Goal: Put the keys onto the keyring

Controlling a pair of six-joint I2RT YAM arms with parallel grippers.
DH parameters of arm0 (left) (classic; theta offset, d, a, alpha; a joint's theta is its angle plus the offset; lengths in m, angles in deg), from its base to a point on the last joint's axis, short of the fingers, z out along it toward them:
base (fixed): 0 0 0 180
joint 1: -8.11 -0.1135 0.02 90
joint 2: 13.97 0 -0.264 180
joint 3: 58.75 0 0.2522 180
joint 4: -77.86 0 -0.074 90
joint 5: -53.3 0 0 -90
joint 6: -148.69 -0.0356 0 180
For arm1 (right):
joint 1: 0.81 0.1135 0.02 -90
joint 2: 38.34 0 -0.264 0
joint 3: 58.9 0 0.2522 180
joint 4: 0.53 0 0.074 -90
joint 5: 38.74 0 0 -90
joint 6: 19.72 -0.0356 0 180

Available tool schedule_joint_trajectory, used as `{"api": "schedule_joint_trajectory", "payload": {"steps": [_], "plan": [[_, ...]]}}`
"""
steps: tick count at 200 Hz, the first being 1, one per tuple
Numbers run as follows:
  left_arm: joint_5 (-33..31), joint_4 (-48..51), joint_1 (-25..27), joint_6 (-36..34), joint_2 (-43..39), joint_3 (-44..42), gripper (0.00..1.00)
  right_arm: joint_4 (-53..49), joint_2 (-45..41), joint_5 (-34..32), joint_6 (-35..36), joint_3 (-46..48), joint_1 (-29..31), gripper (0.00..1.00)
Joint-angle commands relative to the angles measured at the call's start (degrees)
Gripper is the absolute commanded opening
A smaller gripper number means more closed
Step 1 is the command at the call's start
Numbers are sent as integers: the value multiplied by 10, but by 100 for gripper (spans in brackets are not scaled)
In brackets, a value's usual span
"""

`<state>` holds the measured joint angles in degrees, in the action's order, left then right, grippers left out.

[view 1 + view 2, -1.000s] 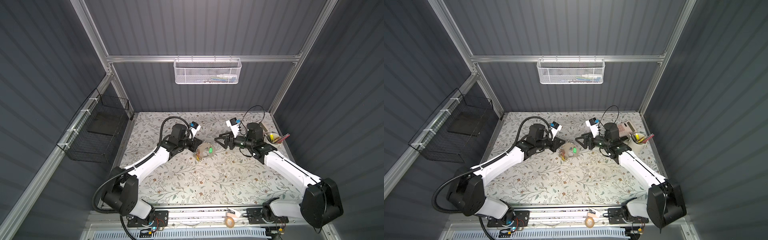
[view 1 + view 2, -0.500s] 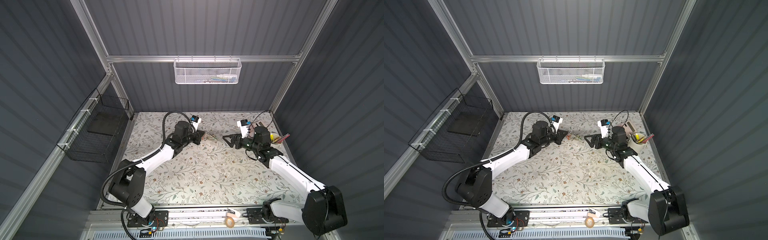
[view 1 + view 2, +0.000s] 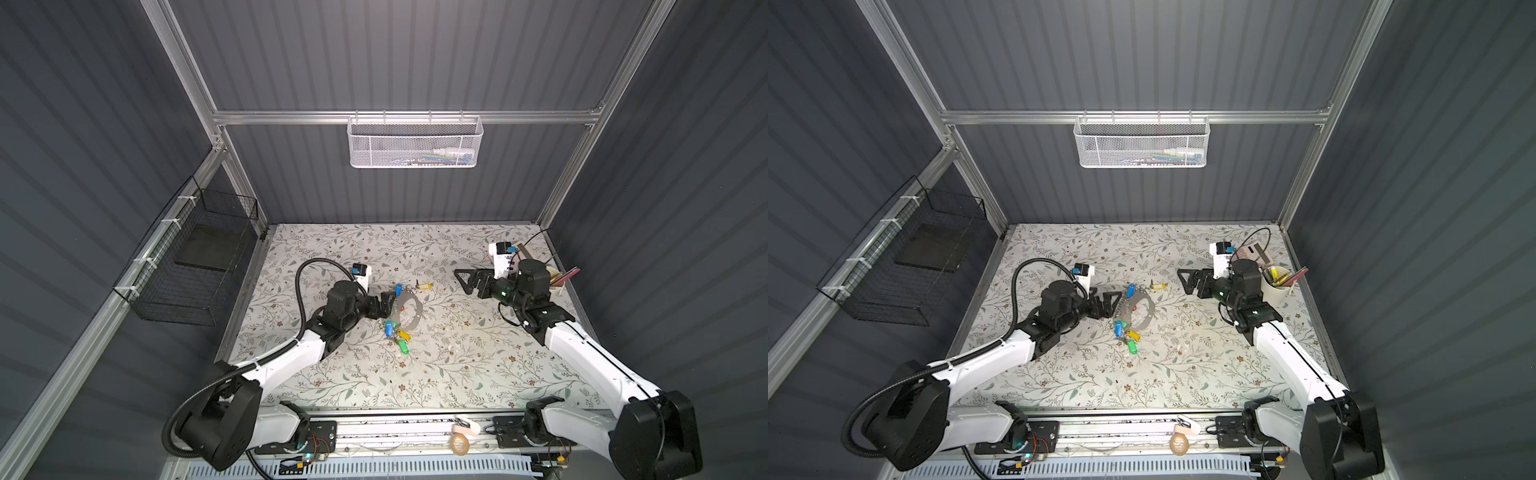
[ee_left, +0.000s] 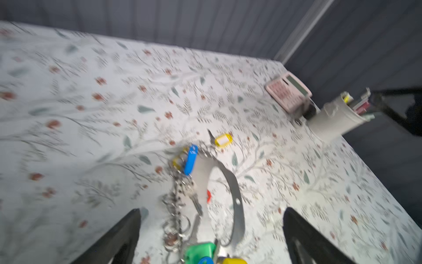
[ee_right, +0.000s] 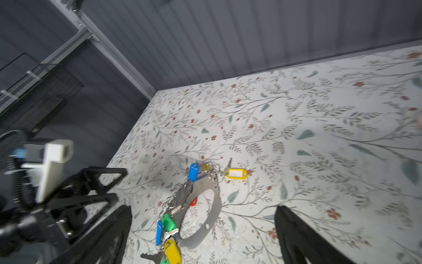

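Note:
The keyring (image 3: 420,309) (image 3: 1152,309), a large grey loop, lies flat on the flowered table with silver rings and blue, yellow and red tags strung on it. The keys with the green tag (image 3: 402,347) (image 3: 1133,347) lie bunched with a blue and a yellow tag at the loop's near end (image 5: 168,222) (image 4: 199,250); I cannot tell whether they are threaded on. My left gripper (image 3: 384,305) (image 3: 1111,303) (image 4: 212,210) stands open right beside the loop's left side, holding nothing. My right gripper (image 3: 467,282) (image 3: 1187,280) (image 5: 203,206) is open and empty, well off to the loop's right.
A white cup of pens (image 3: 555,276) (image 4: 338,118) and a pink calculator (image 3: 1256,251) (image 4: 287,93) sit at the back right corner. A black wire basket (image 3: 195,266) hangs on the left wall, a white mesh basket (image 3: 415,143) on the back wall.
The left gripper, shut on the keyring before, has opened and the keyring now lies on the table. The right gripper has opened wider and drawn back to the right.

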<state>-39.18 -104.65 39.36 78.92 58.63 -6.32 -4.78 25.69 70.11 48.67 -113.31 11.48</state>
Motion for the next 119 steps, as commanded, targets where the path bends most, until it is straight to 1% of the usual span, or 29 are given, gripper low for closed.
{"api": "schedule_joint_trajectory", "payload": {"steps": [1,17,28,45,55,72,78,82,93,99,103,107,113,119], "plan": [[-196,76,-33,15,5,35,100,31,-31,-185,23,32,-9,99],[-274,34,-59,28,-6,0,100,59,-36,-263,52,54,-14,99],[-342,-10,-62,15,-13,-33,100,65,-35,-314,64,61,-20,99],[-435,-15,-68,-13,3,-45,100,90,-29,-359,77,80,-35,99],[-468,-33,-76,-27,20,-56,100,116,-24,-379,78,93,-45,99],[-491,-107,-103,-49,62,-81,100,152,-10,-404,72,119,-64,99],[-481,-72,-110,-38,62,-68,100,174,-4,-410,80,130,-69,99],[-473,-84,-114,-57,65,-68,100,185,-4,-414,85,137,-71,99],[-477,-154,-118,-114,83,-82,100,206,21,-427,97,152,-78,99],[-476,-157,-127,-123,91,-81,100,221,29,-433,102,161,-81,99],[-464,-158,-137,-125,96,-82,100,230,34,-434,106,167,-84,99],[-449,-165,-146,-126,99,-86,100,219,35,-436,108,167,-86,99],[-429,-191,-160,-142,110,-96,100,210,36,-441,110,166,-88,99],[-432,-217,-163,-162,120,-102,100,237,38,-437,119,178,-91,99]]}}
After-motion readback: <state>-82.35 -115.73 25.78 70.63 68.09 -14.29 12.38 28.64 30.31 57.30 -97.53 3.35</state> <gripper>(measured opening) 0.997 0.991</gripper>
